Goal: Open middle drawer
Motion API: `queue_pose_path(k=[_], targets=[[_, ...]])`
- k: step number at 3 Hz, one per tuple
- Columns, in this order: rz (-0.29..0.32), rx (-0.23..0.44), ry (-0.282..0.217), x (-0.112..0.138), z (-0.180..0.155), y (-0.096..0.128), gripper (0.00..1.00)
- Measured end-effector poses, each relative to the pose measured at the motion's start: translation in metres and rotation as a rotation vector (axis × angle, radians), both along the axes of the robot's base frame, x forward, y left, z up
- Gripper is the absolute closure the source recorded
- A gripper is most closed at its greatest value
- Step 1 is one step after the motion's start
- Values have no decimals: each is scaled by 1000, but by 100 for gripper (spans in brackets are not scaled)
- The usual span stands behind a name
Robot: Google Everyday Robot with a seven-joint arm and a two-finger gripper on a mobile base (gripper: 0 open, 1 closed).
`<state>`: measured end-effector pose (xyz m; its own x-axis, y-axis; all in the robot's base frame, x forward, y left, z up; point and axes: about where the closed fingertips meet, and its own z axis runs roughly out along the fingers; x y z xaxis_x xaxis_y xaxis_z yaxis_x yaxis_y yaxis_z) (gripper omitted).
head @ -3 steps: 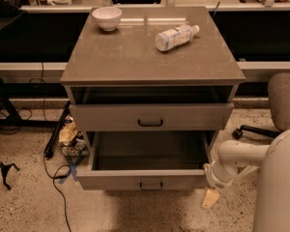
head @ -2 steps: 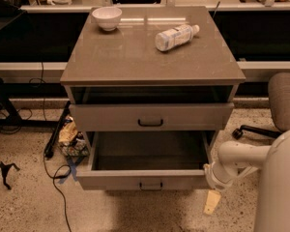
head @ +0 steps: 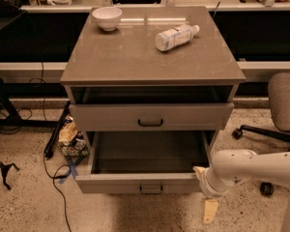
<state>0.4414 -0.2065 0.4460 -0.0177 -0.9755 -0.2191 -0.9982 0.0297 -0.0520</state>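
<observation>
The middle drawer (head: 135, 182) is pulled far out of the grey-beige cabinet (head: 150, 57). Its low flat front carries a small dark bar handle (head: 151, 189), and its inside looks dark and empty. The drawer above it (head: 150, 116) stands a little out, with a dark gap under the top. My gripper (head: 210, 210) hangs at the end of the white arm (head: 246, 168), just right of and below the open drawer's front right corner. It points down at the floor and holds nothing that I can see.
A white bowl (head: 107, 17) and a lying plastic bottle (head: 176, 36) are on the cabinet top. An office chair (head: 282, 105) stands to the right. Snack bags (head: 70, 137) and cables (head: 53, 178) lie on the floor at the left.
The gripper has risen slightly beside the drawer's right corner. The drawers have not moved.
</observation>
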Motion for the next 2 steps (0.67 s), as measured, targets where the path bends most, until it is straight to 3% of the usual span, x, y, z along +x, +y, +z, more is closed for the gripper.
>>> queue_pose_path(k=[1, 2], targets=[[125, 7, -57, 20, 12, 35, 0], [125, 7, -57, 20, 12, 35, 0]])
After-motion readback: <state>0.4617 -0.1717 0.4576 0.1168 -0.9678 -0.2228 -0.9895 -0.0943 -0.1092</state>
